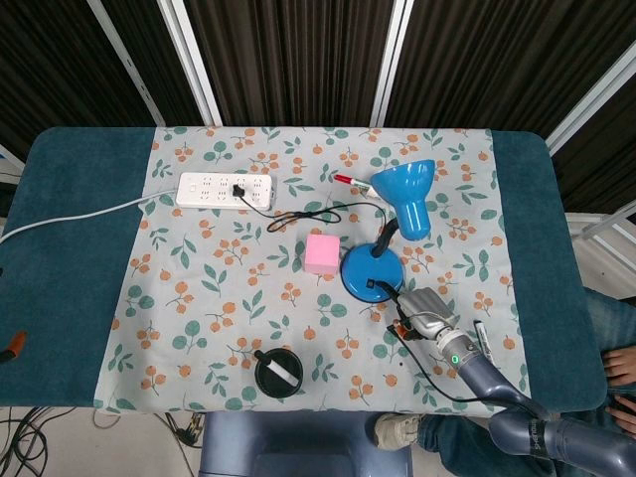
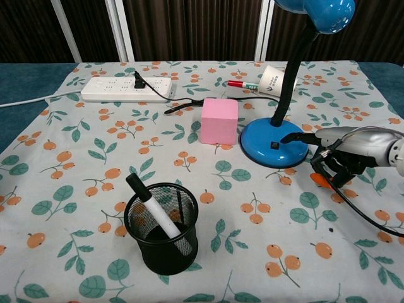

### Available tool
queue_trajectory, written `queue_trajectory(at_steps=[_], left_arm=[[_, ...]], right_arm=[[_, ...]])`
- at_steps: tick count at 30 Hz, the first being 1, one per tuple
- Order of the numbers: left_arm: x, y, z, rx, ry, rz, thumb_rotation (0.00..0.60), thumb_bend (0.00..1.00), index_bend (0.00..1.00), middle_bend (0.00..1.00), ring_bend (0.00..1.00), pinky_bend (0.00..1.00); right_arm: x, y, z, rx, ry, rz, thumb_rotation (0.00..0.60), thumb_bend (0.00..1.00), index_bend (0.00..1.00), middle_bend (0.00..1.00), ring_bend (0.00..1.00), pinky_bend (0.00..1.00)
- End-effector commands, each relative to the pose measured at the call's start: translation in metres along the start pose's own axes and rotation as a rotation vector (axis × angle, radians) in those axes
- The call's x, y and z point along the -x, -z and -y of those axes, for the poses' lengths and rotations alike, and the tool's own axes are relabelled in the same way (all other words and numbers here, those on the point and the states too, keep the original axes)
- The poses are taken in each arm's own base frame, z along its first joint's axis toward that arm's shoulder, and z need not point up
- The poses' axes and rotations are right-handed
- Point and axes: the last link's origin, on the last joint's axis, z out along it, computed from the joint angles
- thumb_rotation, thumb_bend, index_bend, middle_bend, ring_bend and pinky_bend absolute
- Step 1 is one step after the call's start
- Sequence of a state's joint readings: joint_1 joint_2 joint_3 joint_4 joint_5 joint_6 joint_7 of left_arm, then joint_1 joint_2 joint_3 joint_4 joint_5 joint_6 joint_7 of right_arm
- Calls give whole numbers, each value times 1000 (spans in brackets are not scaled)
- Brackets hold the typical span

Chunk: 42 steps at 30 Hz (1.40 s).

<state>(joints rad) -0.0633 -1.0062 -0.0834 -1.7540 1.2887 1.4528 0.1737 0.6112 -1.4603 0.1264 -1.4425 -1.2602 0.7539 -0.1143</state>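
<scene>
**Fingertip at the base of the blue lamp**

The right robot hand [image 2: 344, 151] lay low over the table [image 1: 70, 258], one finger stretched out so that its dark tip was over the desk lamp's round base [image 2: 274, 142], close to the small black switch on top. The other fingers were curled under the palm and held nothing. The left robot hand showed only in part, at the left edge of the head view.

The desk lamp [image 1: 383, 234] stood upright just right of the pink cube [image 2: 219, 120], its black gooseneck rising from the base to the blue shade [image 1: 407, 194]. The base looked broad and weighted, so it would probably stay put under a light downward press, but a sideways shove might slide it on the floral cloth [image 1: 219, 288]. The glossy plastic looked slick; the switch was likely the place to press, and the base rim the place to grip. The neck appeared bendable and a poor handle. The cord [image 1: 318, 212] ran to the power strip [image 1: 225, 190] and could drag.
</scene>
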Motion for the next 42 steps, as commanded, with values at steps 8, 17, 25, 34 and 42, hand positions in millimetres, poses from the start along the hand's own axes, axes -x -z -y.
queue_trajectory(at_steps=[8, 17, 25, 34, 42], left_arm=[[0, 0, 0, -1, -1, 1, 600, 279, 35, 44, 0, 98], [0, 0, 0, -1, 1, 0, 600, 279, 35, 44, 0, 98], [0, 0, 1, -2, 0, -1, 600, 279, 35, 44, 0, 98], [0, 0, 1, -3, 0, -1, 600, 279, 35, 44, 0, 98], [0, 0, 1, -3, -3, 0, 600, 280, 36, 44, 0, 98]], right_arm=[[1, -4, 2, 4, -1, -2, 600, 562, 33, 728, 775, 898], [2, -7, 7, -4, 6, 1, 600, 562, 33, 728, 775, 928], [3, -9, 9, -5, 12, 6, 600, 562, 33, 728, 775, 952], [5, -10, 8, 2, 34, 30, 600, 562, 35, 728, 775, 975], [7, -11, 7, 4, 76, 61, 600, 562, 133, 728, 775, 997]])
